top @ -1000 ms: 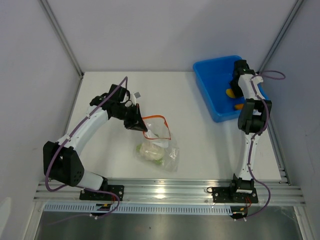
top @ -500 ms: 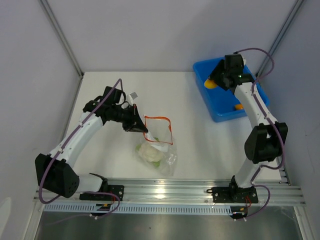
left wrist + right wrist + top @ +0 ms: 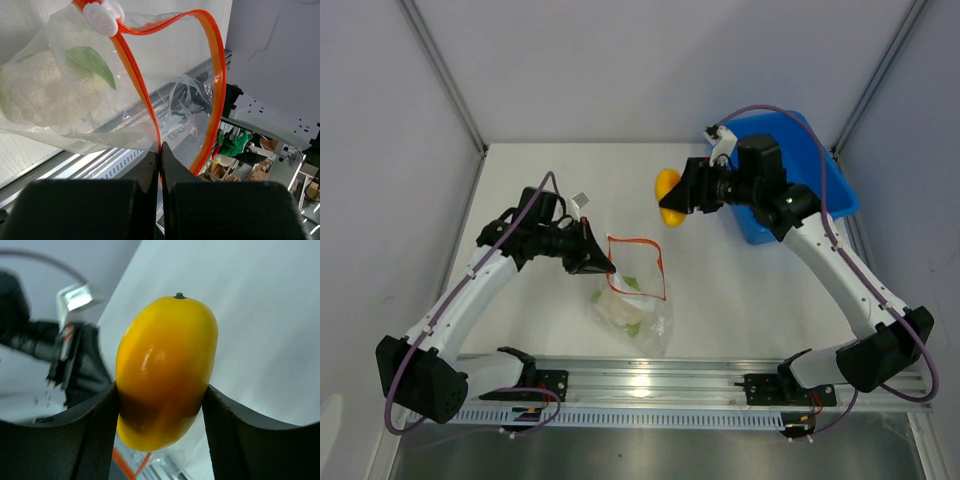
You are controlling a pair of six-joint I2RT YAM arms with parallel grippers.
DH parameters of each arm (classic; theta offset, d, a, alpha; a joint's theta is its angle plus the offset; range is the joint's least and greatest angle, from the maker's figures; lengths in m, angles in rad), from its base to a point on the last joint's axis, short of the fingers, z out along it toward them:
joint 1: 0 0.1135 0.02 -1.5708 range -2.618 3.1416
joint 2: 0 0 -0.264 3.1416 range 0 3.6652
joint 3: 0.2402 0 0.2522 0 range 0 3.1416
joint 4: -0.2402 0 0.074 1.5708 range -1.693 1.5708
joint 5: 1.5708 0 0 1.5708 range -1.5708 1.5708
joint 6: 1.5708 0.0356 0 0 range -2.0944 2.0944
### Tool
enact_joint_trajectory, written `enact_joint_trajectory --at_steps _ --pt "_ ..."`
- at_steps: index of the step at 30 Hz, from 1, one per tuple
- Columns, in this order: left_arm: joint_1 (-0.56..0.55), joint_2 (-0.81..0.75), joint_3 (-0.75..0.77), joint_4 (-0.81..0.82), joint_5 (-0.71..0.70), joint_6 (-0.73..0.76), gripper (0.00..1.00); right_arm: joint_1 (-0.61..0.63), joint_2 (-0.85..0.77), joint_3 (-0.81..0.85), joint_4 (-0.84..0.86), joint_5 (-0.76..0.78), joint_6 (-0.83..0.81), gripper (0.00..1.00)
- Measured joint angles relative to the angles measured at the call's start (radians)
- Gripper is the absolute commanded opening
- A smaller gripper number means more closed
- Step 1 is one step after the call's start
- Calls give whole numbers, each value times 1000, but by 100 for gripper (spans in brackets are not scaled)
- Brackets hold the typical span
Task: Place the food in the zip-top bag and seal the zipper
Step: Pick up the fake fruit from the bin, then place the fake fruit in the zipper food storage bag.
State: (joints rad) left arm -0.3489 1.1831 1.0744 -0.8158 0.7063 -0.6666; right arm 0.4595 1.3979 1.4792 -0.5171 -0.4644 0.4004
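The clear zip-top bag (image 3: pixel 638 305) lies mid-table with its orange-red zipper (image 3: pixel 638 240) held open in a loop. A white-and-green cauliflower (image 3: pixel 620 310) sits inside it, also seen in the left wrist view (image 3: pixel 47 92). My left gripper (image 3: pixel 604 264) is shut on the zipper strip (image 3: pixel 145 100) at the bag's near-left mouth edge. My right gripper (image 3: pixel 678 199) is shut on a yellow-orange mango-like piece (image 3: pixel 668 196), held in the air up and to the right of the bag mouth. In the right wrist view the piece (image 3: pixel 165 372) fills the space between my fingers (image 3: pixel 97 425).
The blue bin (image 3: pixel 820 170) stands at the back right, partly covered by my right arm. A small white tag (image 3: pixel 582 200) hangs near the left wrist. A metal rail (image 3: pixel 650 380) runs along the table's near edge.
My right arm has lifted the yellow-orange piece out of the blue bin and swung left toward the bag. My left gripper has kept its hold and kept the bag mouth open.
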Motion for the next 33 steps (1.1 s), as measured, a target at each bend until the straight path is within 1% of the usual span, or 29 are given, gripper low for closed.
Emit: enact_joint_trajectory --at_steps 4,7,12,16,19,20,23,24,25,27,30,31,32,33 --pt "-3 -31 -14 -1 -16 -16 1 120 -14 -14 -1 -62 -35 18" --pt "-8 -49 -16 -2 -26 -24 1 178 -14 -43 -1 -86 -41 17" --pt "-21 -64 -16 -11 -34 -32 0 257 -14 -101 -4 -88 -53 19" --pt "-29 -69 -16 -14 -43 -40 1 336 -14 -124 -36 -58 -67 21" --pt "-37 -74 -16 -18 -45 -42 1 381 -7 -125 -57 -34 -74 30" --pt "-39 -77 -16 -18 -46 -42 1 394 -2 -125 -61 -24 -74 39" --pt "-43 -86 -16 -20 -47 -42 1 418 11 -125 -77 7 -76 47" --pt "-44 -90 -16 -21 -47 -42 1 423 17 -125 -83 17 -76 48" --pt "-46 -94 -16 -22 -47 -42 1 428 22 -125 -89 30 -76 53" --pt "-48 -101 -16 -24 -48 -42 1 431 32 -125 -99 52 -76 57" --pt "-49 -109 -16 -27 -48 -42 1 433 51 -124 -112 93 -76 65" --pt "-50 -111 -16 -29 -48 -42 1 433 57 -124 -116 106 -75 68" --pt "-50 -114 -16 -32 -48 -42 1 433 65 -122 -123 119 -74 76" --pt "-50 -117 -16 -34 -48 -41 1 433 69 -120 -126 126 -71 79"
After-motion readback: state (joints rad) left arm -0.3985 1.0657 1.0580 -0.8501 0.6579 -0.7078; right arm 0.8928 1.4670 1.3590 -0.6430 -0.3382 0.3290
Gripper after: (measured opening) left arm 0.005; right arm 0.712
